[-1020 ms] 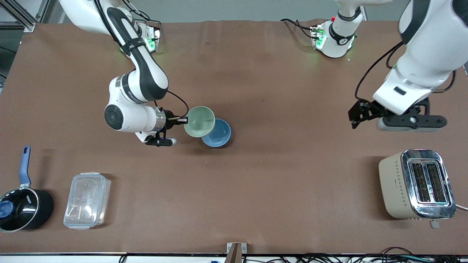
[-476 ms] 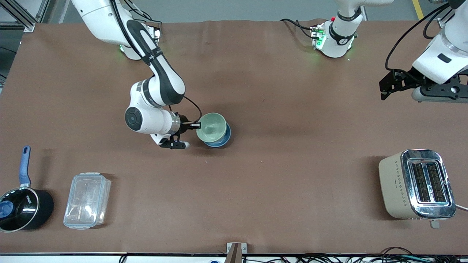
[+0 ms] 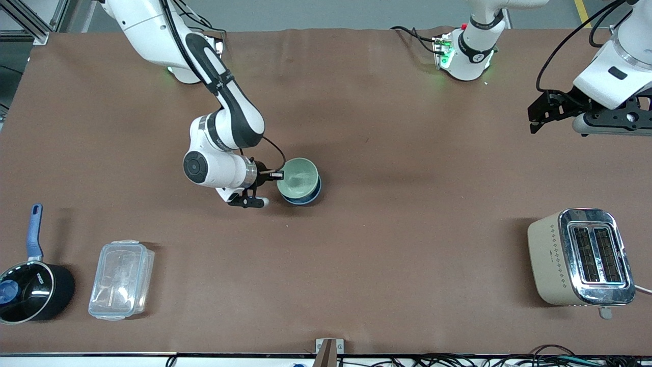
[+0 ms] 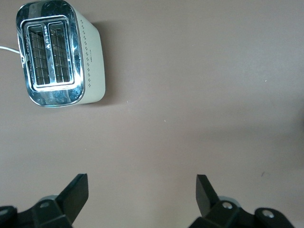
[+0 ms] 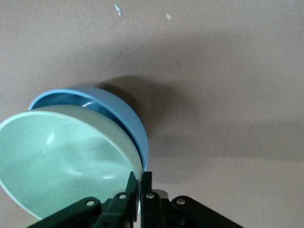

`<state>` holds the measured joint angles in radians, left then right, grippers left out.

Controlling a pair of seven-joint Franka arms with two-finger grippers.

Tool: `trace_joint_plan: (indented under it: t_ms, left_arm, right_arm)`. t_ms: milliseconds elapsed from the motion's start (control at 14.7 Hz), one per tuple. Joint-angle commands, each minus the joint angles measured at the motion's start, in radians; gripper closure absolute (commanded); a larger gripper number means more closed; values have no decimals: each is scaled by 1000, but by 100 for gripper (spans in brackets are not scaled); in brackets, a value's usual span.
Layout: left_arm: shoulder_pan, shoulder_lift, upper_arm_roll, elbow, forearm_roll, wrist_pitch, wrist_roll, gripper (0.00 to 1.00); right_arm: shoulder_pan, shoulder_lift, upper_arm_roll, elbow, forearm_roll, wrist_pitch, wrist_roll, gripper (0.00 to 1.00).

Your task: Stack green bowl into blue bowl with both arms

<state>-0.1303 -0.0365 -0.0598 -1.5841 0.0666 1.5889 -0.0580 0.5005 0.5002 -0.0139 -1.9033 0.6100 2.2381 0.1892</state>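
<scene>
The stacking looks nearly finished: the green bowl sits tilted inside the blue bowl near the middle of the table, not yet level. What seems left is letting go and pulling away. The right gripper pinches the green bowl's rim on the side toward the right arm's end, its wrist bent low. The left gripper waits, jaws spread wide, over bare table above the toaster.

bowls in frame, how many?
2. The green bowl is held at its rim by the right gripper, inside the blue bowl, mid-table. None seen elsewhere; the saucepan's inside shows only partly.
</scene>
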Motion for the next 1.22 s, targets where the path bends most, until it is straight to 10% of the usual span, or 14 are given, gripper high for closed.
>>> trace_joint_plan:
  t_ms: [0, 204, 408, 680, 1156]
  left_arm:
    - [1, -31, 1, -33, -18, -3, 9, 0]
    - [1, -40, 1, -37, -31, -3, 23, 0]
    - [1, -40, 1, -36, -54, -3, 26, 0]
    - [0, -43, 1, -34, -56, -4, 27, 0]
    - [-8, -42, 1, -28, -56, -7, 30, 0]
  right_arm:
    - [0, 3, -5, 3, 27, 6, -14, 95]
    - [1, 6, -5, 4, 27, 6, -14, 85]
    - [7, 6, -3, 7, 27, 1, -2, 32]
    - [-28, -32, -14, 6, 22, -14, -16, 0]
    - [-311, -244, -24, -37, -258, -118, -25, 0]
